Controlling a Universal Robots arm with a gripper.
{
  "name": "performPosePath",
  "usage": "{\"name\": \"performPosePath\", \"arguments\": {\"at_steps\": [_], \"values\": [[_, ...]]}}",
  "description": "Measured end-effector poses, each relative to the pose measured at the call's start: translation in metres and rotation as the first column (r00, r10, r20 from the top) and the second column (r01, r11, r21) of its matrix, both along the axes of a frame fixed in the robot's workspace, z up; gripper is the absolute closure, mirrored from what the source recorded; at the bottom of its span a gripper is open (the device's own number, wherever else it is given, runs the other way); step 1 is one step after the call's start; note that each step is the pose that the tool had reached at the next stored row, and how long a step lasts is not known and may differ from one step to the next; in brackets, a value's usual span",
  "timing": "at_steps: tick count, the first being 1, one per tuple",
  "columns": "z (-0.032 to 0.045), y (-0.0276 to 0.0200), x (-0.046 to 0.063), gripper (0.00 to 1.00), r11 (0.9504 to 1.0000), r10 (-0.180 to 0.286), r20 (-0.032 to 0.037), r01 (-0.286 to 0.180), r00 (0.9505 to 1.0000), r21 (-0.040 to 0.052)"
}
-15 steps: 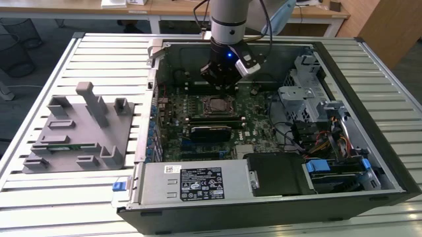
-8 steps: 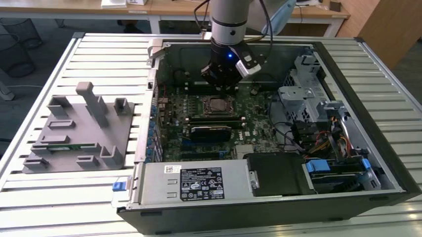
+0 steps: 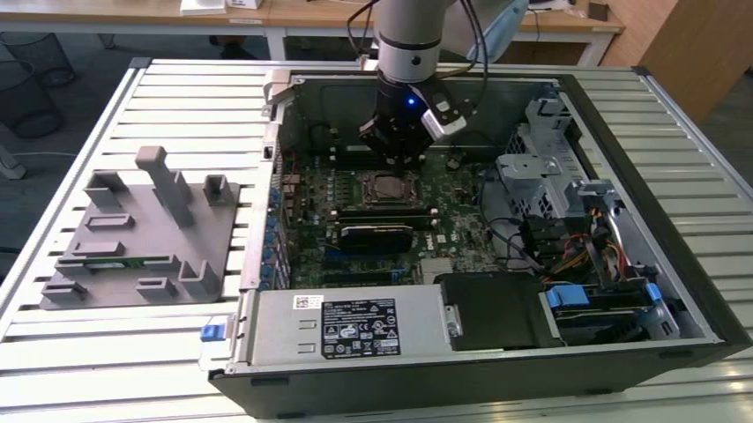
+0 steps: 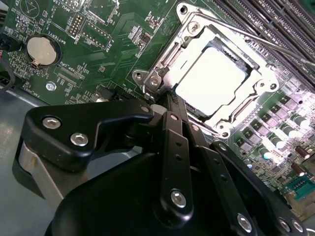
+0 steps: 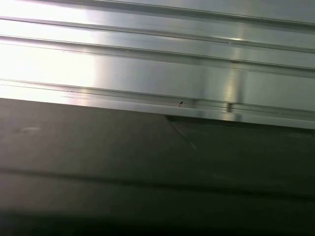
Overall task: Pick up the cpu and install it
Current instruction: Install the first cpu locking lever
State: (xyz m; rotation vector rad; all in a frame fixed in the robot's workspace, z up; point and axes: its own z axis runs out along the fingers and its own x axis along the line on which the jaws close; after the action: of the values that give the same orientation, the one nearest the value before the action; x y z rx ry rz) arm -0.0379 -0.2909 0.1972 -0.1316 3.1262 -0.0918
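The cpu (image 4: 210, 81) (silvery top) lies flat, seemingly seated in its socket (image 4: 246, 105).

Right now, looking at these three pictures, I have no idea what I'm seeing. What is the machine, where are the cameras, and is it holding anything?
The exterior view shows a robot arm reaching down into an opened computer case that lies on a slatted metal table. Its tool hangs just above the green motherboard. Toward the exterior view's left stands a grey holder with slots for parts.

The two wrist views come from cameras riding on the arm. In the second wrist view you look past the black tool at the cpu, a silvery square already sitting in its metal-framed socket. The tool appears to hold nothing. The first wrist view faces metal slats and a dark surface.
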Motion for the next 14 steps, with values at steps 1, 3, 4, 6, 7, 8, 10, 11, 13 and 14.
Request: {"name": "performPosePath", "arguments": {"at_steps": [1, 3, 4, 6, 7, 8, 10, 11, 13, 14], "values": [[-0.0004, 0.0, 0.0, 0.89, 1.0, 0.0, -0.0003, 0.0, 1.0, -0.0021], [-0.001, -0.0001, -0.0001, 0.89, 1.0, 0.0, -0.0007, 0.0, 1.0, -0.0033], [-0.0011, -0.0001, -0.0001, 0.89, 1.0, 0.0, -0.0009, 0.0, 1.0, -0.0034], [-0.0013, 0.0002, 0.0, 0.89, 1.0, 0.0, -0.0008, 0.0, 1.0, -0.0014], [-0.0013, 0.0004, 0.0, 0.89, 1.0, 0.0, -0.0008, 0.0, 1.0, 0.0007], [-0.0013, 0.0006, -0.0001, 0.89, 1.0, 0.0, -0.0009, 0.0, 1.0, 0.0032], [-0.0013, 0.0009, -0.0001, 0.89, 0.9999, 0.0, -0.0009, 0.0, 1.0, 0.0106], [-0.0013, 0.0011, 0.0, 0.89, 0.9999, 0.0, -0.0008, 0.0, 1.0, 0.0154], [-0.0013, 0.0012, 0.0, 0.89, 0.9997, 0.0, -0.001, 0.0, 1.0, 0.0236], [-0.0013, 0.0012, 0.0, 0.89, 0.9996, 0.0, -0.001, 0.0, 1.0, 0.0273]]}}
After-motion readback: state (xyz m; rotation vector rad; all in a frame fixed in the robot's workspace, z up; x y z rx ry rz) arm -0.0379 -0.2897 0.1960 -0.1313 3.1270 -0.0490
